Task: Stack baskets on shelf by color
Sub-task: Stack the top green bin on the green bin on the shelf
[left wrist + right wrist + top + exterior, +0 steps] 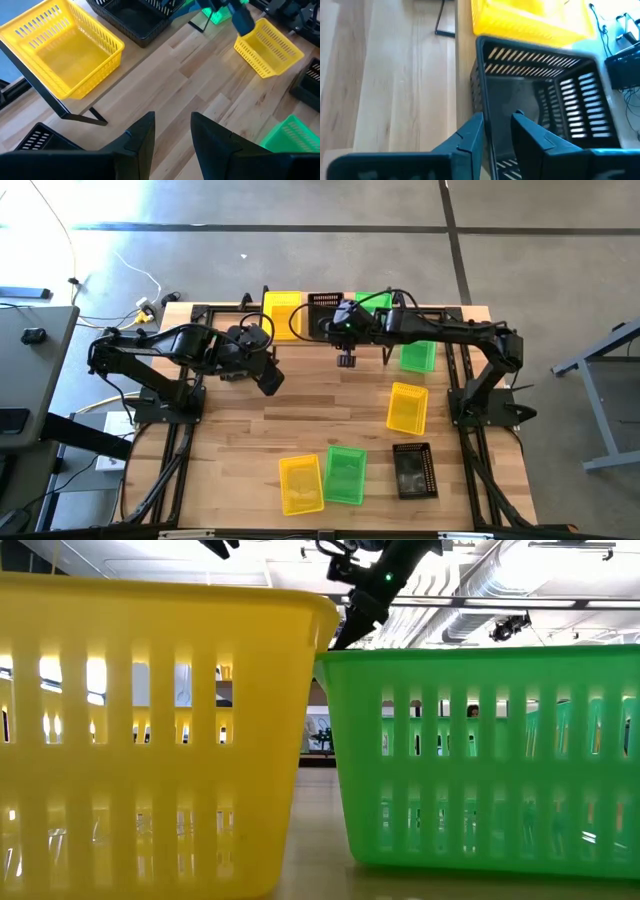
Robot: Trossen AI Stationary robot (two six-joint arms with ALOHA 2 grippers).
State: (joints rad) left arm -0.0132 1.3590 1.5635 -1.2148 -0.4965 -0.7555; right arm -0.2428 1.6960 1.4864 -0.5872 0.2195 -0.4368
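The shelf [300, 302] stands at the far edge of the worktop [330, 405], carrying a yellow basket [282, 308], a black basket [324, 305] and a green basket [376, 302] side by side. The right gripper [497, 131] hangs over the black basket's near rim, jaws slightly parted, gripping nothing. The left gripper [172, 131] hovers just before the shelf's yellow end, jaws parted and empty. Six more baskets lie on the worktop before the shelf.
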